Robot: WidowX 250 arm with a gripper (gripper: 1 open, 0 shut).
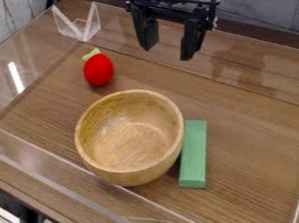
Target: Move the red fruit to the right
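Observation:
The red fruit [97, 69] is a small bright red strawberry-like toy with a green leafy top, lying on the wooden tabletop at the left. My gripper [169, 43] hangs to its upper right, above the table, well apart from the fruit. Its two black fingers [145, 31] point downward and stand open with nothing between them.
A large wooden bowl [129, 137] sits in front of the fruit at the middle of the table. A green rectangular block [194, 154] lies just right of the bowl. Clear acrylic walls [14, 72] border the table on the left, front and right.

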